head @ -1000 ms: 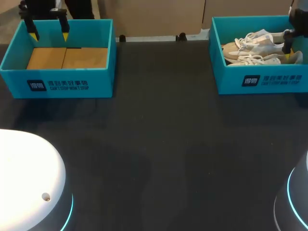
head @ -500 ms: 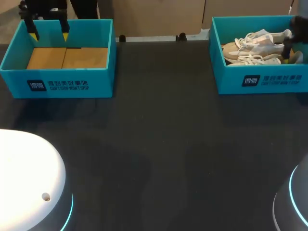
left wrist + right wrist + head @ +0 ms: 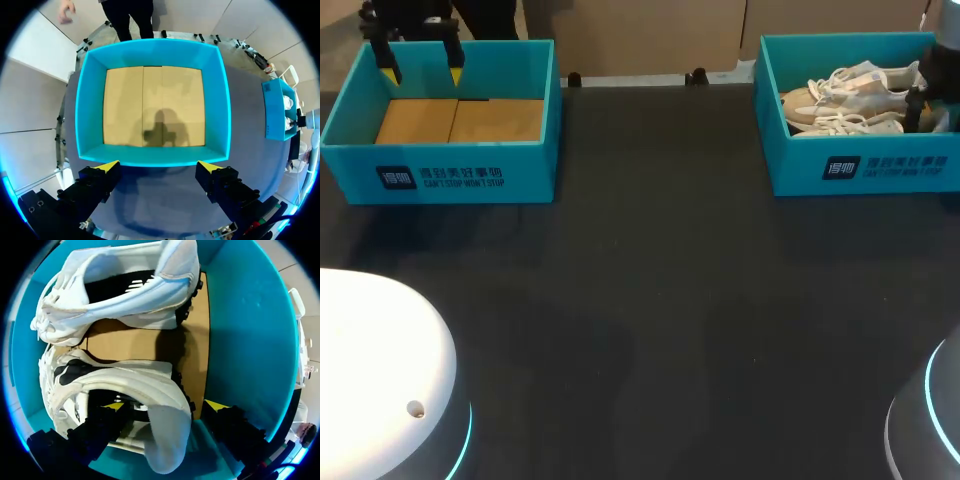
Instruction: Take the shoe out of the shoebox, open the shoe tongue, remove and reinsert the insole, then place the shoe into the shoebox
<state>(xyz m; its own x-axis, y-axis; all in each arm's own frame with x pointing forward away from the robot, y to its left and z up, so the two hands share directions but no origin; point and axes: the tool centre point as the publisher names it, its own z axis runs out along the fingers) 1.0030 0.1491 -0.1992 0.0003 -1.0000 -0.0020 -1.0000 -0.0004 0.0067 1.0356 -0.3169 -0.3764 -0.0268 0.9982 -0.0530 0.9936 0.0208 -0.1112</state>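
Observation:
Two white lace-up shoes lie side by side in the teal shoebox [image 3: 860, 170] at the back right. One shoe [image 3: 855, 80] [image 3: 125, 290] is by the far wall, the other shoe [image 3: 850, 123] [image 3: 120, 380] nearer the front wall. My right gripper [image 3: 923, 108] [image 3: 164, 405] is down inside the box at the heel end. It stands open, with one finger over the nearer shoe's opening and the other outside its heel, apart from it. My left gripper [image 3: 421, 75] [image 3: 157, 164] hangs open above the other teal box [image 3: 440, 170] [image 3: 155, 52], which holds nothing.
The left box at the back left shows only its bare cardboard floor [image 3: 460, 120]. Dark table surface [image 3: 660, 300] stretches between the two boxes and forward. My arms' rounded bases [image 3: 380, 380] fill the front corners.
My right gripper has sunk lower into the shoebox at the heel end, and its yellow tip is no longer seen from above. The left arm has not moved.

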